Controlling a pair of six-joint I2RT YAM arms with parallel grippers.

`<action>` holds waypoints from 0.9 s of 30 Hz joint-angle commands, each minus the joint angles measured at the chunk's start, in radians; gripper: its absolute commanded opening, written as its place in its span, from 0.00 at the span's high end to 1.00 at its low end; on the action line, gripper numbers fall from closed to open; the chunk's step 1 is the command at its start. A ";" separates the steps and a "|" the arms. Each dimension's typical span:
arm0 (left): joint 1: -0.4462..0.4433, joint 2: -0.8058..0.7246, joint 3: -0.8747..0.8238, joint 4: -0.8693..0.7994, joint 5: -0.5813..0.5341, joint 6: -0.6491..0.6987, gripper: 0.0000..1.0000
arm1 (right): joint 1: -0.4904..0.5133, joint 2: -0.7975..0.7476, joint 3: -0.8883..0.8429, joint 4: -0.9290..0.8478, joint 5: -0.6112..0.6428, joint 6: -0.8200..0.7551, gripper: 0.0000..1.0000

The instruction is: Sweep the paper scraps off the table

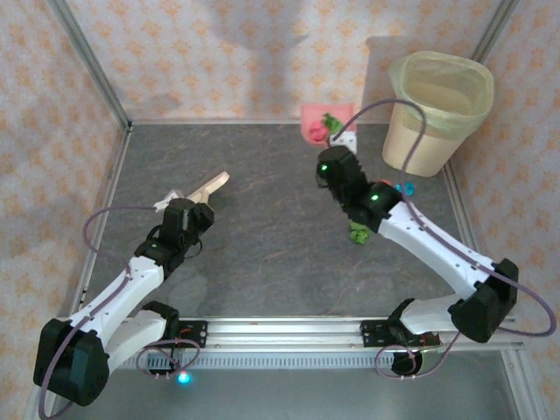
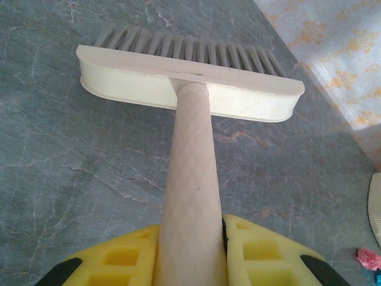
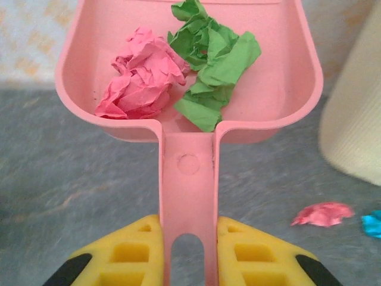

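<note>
- Your left fingers (image 2: 238, 244) are clenched on the brush (image 2: 189, 89) handle, one on each side of it.
- The brush head sits straight ahead of those fingers, crosswise to the handle, with the bristles on its far side, over the desk (image 2: 71, 179). You cannot tell whether the bristles touch it.
- Well off to the right of the left fingers, a pink scrap (image 2: 368, 258) lies on the desk with a blue scrap (image 2: 377, 277) just beside it.
- Your right fingers (image 3: 143, 244) grasp the dustpan (image 3: 280, 89) by its flat handle, which runs up between them to the pan just ahead.
- Inside the pan, a pink wad (image 3: 143, 83) sits ahead and a little left of the right fingers, and a green wad (image 3: 211, 59) ahead and a little right. The two wads touch.
- The bin (image 3: 357, 119) stands ahead and to the right of the right fingers. The pink scrap and blue scrap lie on the desk to their right, near the bin's foot and outside the pan.
- Seen from above, a loose green wad (image 1: 359, 232) lies on the desk behind the right fingers, partly under that arm.
</note>
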 commanded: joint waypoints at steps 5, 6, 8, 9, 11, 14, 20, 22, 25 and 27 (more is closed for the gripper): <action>-0.008 -0.028 0.013 0.018 -0.037 0.008 1.00 | -0.261 -0.013 0.272 -0.224 -0.102 0.088 1.00; -0.008 -0.029 0.012 0.018 -0.036 0.008 1.00 | -0.300 0.001 0.319 -0.243 -0.130 0.098 1.00; -0.008 -0.030 0.015 0.015 -0.035 0.008 1.00 | -0.364 0.035 0.402 -0.280 -0.172 0.114 1.00; -0.009 -0.029 0.015 0.013 -0.035 0.010 1.00 | -0.397 0.054 0.447 -0.300 -0.195 0.124 1.00; -0.008 -0.031 0.017 0.010 -0.032 0.011 1.00 | -0.469 0.094 0.523 -0.326 -0.263 0.154 1.00; -0.008 -0.032 0.019 0.007 -0.032 0.010 1.00 | -0.575 0.176 0.662 -0.387 -0.356 0.195 1.00; -0.008 -0.037 0.026 -0.007 -0.032 0.012 1.00 | -0.766 0.332 0.830 -0.446 -0.602 0.298 1.00; -0.008 -0.037 0.026 -0.007 -0.034 0.012 1.00 | -0.828 0.373 0.850 -0.440 -0.701 0.344 1.00; -0.008 -0.037 0.026 -0.008 -0.034 0.013 1.00 | -0.899 0.432 0.886 -0.417 -0.839 0.405 1.00; -0.008 -0.035 0.026 -0.007 -0.032 0.013 1.00 | -0.916 0.491 0.974 -0.464 -0.868 0.399 1.00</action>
